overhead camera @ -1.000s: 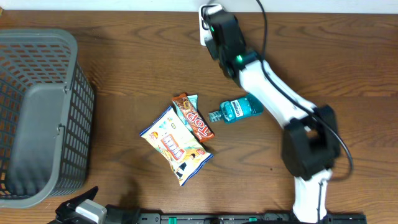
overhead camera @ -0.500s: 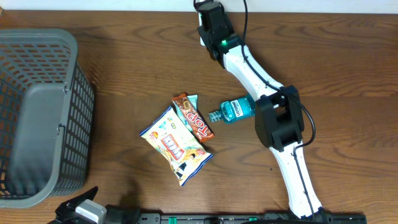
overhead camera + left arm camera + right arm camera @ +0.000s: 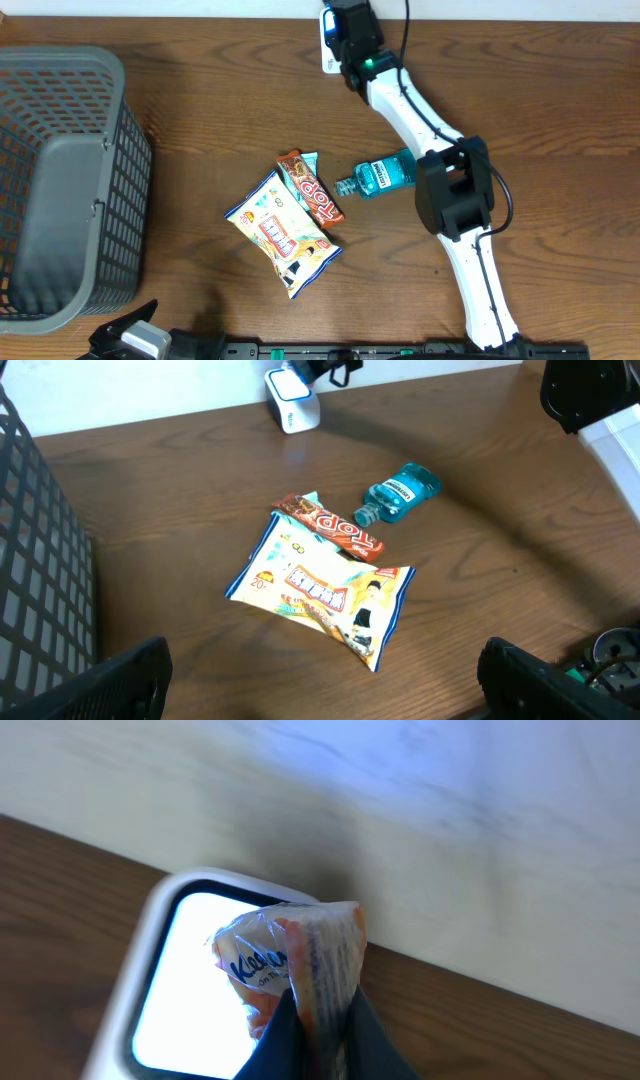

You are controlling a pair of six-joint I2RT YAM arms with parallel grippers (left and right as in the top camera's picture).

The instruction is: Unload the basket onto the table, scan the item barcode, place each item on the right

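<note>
- Dark wood table fills the whole scene, with a pale wall along its far edge and a grey mesh basket at the left.
- Nearest, the left gripper hangs over the front edge with its jaws spread wide and nothing between them.
- Mid-table lie a yellow snack bag, a chocolate bar touching its far corner, and a blue mouthwash bottle on its side just beside the bar.
- At the far edge, the right gripper is clamped tight on the lower end of a small foil packet, which it holds just above the lit window of the white barcode scanner.
- Risk: the packet is creased and held edge-on to the wrist camera, so I cannot tell whether its barcode faces the window. A folded or turned-away code would likely not read.
- Risk: the pinch takes only one thin end. A quick wrist turn could let the slick foil slip out and drop onto the scanner.
- Risk: the fingers may cover part of the code.
</note>
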